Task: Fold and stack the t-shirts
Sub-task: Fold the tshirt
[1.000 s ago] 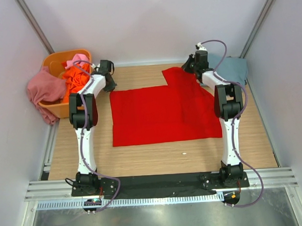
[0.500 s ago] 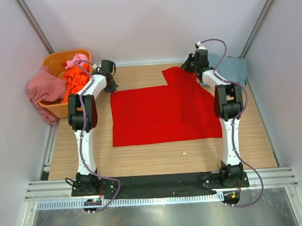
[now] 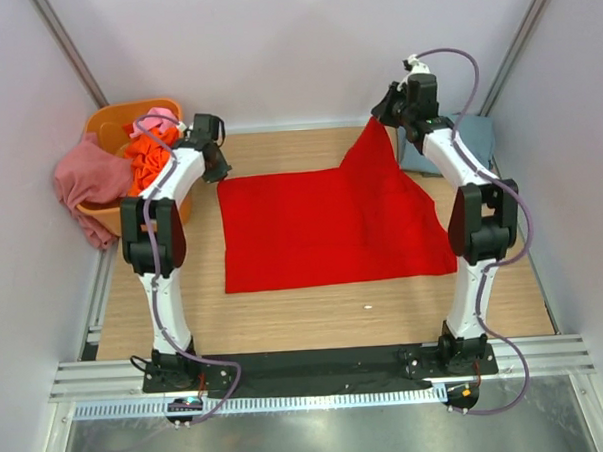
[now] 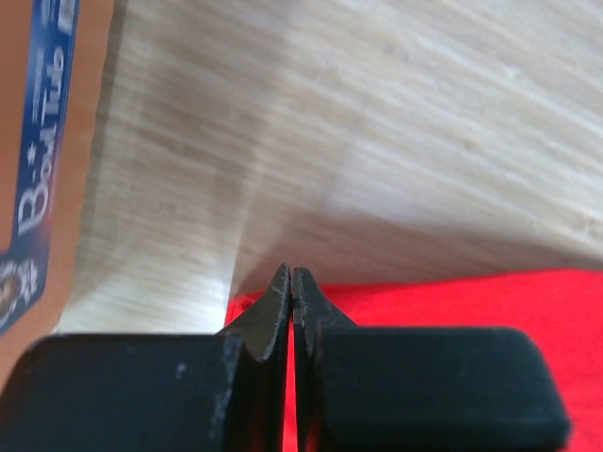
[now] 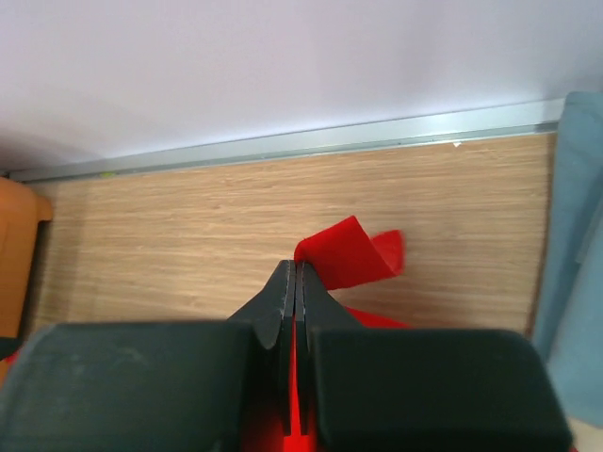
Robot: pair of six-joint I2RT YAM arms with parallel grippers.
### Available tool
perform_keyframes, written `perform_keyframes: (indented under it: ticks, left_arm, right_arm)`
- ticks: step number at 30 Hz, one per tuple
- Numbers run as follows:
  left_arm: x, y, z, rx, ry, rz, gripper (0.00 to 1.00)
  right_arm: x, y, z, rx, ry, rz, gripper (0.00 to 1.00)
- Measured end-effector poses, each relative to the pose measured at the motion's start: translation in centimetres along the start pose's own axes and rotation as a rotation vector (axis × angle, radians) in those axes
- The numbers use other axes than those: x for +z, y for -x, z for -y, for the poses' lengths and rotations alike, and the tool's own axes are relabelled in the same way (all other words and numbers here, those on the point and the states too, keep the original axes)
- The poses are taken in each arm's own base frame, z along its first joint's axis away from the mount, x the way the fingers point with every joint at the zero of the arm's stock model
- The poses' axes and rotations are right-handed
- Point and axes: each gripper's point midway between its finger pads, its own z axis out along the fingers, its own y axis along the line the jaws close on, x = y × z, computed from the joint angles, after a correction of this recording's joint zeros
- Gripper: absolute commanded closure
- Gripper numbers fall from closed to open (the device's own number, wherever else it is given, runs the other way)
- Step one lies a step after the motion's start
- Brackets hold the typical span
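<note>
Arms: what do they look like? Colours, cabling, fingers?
Both alike: left arm and right arm have white links, black joint housings and black base plates. A purple-grey cable loops along each. The fingers are matte black, tapering to wedge tips.

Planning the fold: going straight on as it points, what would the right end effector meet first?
The right end effector would probably meet the white back wall beyond the red t-shirt corner it pinches; depth is unclear.
</note>
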Motion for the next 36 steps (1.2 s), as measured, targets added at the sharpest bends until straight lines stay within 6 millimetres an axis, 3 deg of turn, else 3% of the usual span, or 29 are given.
perform_keyframes:
  ticks: [3, 6, 18, 28, 36]
  left_arm:
    - [-0.8, -0.9, -0.4, 0.005, 0.000, -0.017, 1.00]
    - [-1.4, -1.8, -0.9, 0.009, 0.003, -0.033, 1.00]
    - [-4.6, -4.4, -2.4, 0.020, -0.003, -0.057, 1.00]
    - [-5.6, -6.4, -2.7, 0.045, -0.002, -0.079, 1.00]
    - [-5.7, -7.9, -3.1, 0.068, 0.020, -0.099, 1.00]
  right_arm:
    - [-2.9, 1.4, -1.0, -0.017, 0.007, 0.026, 0.99]
    - [-5.5, 1.3, -1.2, -0.031, -0.003, 0.029, 0.99]
    - [-13.0, -5.6, 1.3, -0.049, -0.096, -0.083, 0.99]
    - [-18.6, -5.9, 1.5, -0.075, -0.135, -0.031, 0.99]
    - [-21.6, -8.4, 3.8, -0.073, -0.230, -0.051, 0.99]
